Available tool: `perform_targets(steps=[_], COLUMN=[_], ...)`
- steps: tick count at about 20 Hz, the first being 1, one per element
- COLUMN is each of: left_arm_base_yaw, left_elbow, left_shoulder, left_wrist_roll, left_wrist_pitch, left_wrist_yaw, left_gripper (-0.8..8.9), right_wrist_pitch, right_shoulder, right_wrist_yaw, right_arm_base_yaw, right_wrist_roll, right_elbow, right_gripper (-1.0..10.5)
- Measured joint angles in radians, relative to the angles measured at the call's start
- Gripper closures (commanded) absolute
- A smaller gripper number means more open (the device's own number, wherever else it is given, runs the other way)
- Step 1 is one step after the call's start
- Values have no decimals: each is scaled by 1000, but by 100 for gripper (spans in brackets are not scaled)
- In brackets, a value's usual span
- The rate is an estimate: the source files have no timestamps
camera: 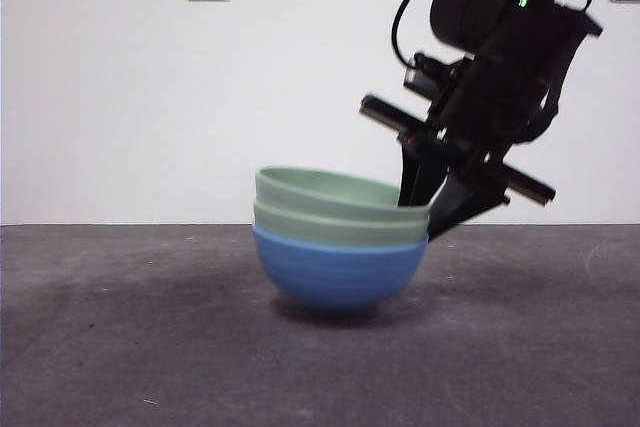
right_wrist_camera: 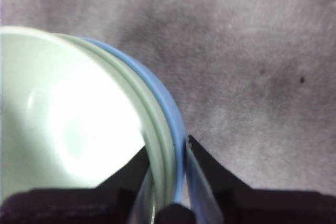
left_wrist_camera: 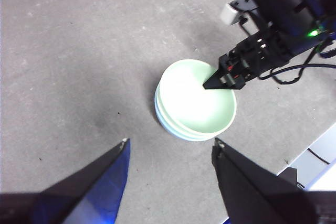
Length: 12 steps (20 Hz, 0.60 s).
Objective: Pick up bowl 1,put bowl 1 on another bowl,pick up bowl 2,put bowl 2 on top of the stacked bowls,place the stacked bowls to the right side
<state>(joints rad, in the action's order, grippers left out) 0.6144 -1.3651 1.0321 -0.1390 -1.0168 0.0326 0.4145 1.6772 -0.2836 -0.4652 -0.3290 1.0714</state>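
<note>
With the 3 stacked bowls (camera: 340, 242) mid-worktop (camera: 120, 347), the right hand (right_wrist_camera: 167, 153) clamped across their rims should keep all 3 walls pinched and slide rightward low, while the left hand (left_wrist_camera: 170, 148) waits apart.

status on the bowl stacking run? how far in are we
Stacking looks done: two pale green bowls sit nested in the blue bowl. In hand: the right gripper has its jaws clamped over the rims of the stacked bowls, one jaw inside, one outside. The blue bowl's base looks tilted, perhaps just lifting off the table. The left gripper hangs open above, waiting. Left: moving the stack to the right side.
</note>
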Motion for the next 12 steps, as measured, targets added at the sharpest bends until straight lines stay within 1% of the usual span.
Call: perform_targets(steps=[2, 4, 8, 12], left_arm_base_yaw=[0, 0, 0, 0], left_elbow=[0, 0, 0, 0], left_shoulder=[0, 0, 0, 0], left_wrist_roll=[0, 0, 0, 0], left_wrist_pitch=[0, 0, 0, 0], left_wrist_yaw=[0, 0, 0, 0], left_gripper=[549, 549, 549, 562], right_wrist_pitch=[-3, -3, 34, 33], right_shoulder=[-55, -87, -89, -87], right_wrist_yaw=[2, -1, 23, 35], right_arm_base_yaw=[29, 94, 247, 342], right_wrist_roll=[8, 16, 54, 83], right_elbow=[0, 0, 0, 0], right_gripper=[958, 958, 958, 958])
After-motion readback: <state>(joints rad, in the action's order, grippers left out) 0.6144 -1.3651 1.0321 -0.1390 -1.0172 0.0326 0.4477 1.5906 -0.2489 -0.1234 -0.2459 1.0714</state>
